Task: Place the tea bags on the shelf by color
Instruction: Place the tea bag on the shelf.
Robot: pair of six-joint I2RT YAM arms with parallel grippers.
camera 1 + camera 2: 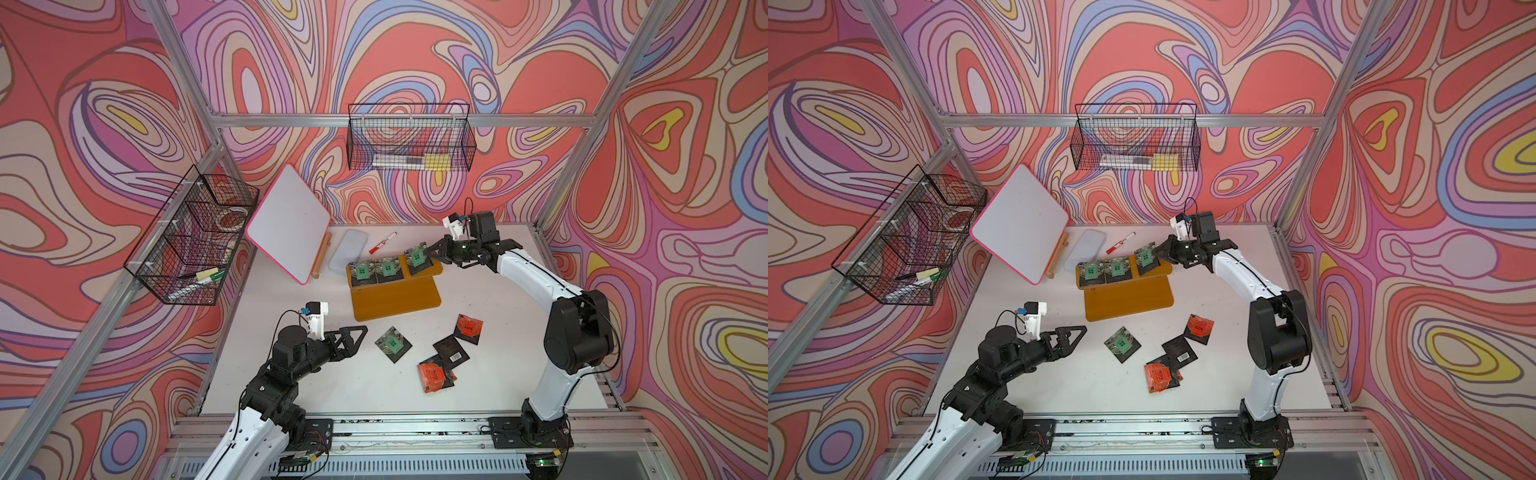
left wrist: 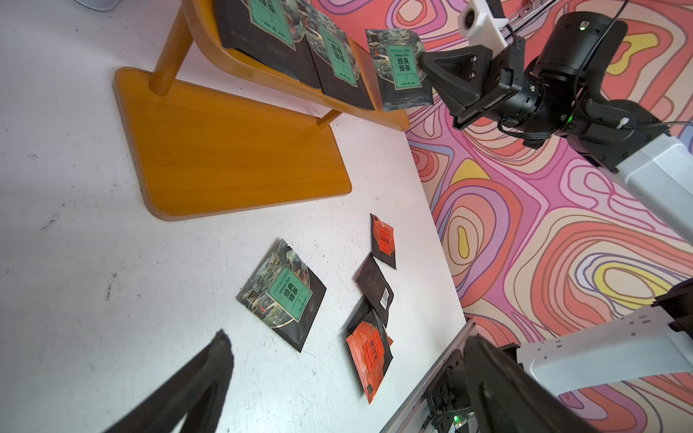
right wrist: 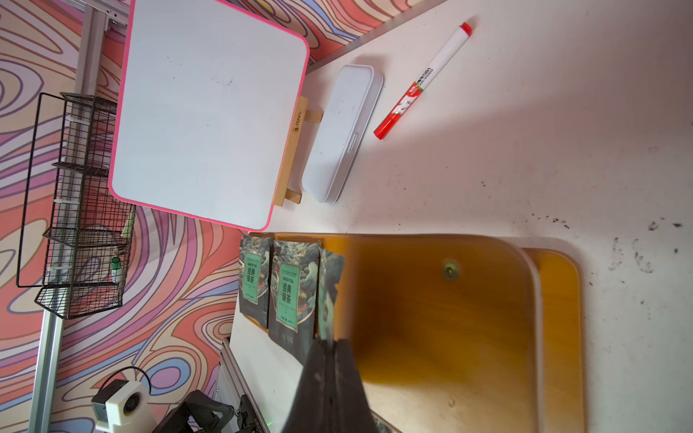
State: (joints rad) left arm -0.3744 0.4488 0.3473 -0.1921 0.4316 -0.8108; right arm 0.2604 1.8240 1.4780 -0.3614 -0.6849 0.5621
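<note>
Two green tea bags (image 1: 375, 270) lie side by side on the shelf's (image 1: 397, 301) upper step, and the right pincer (image 1: 432, 251) is clenched on a third green bag (image 1: 415, 258) just beside them. Five more bags (one green (image 1: 393, 344), the rest orange or face-down (image 1: 451, 354)) lie on the worktop (image 1: 291, 374). Nearby, the left pincer (image 1: 357, 338) hangs released, holding nothing.
</note>
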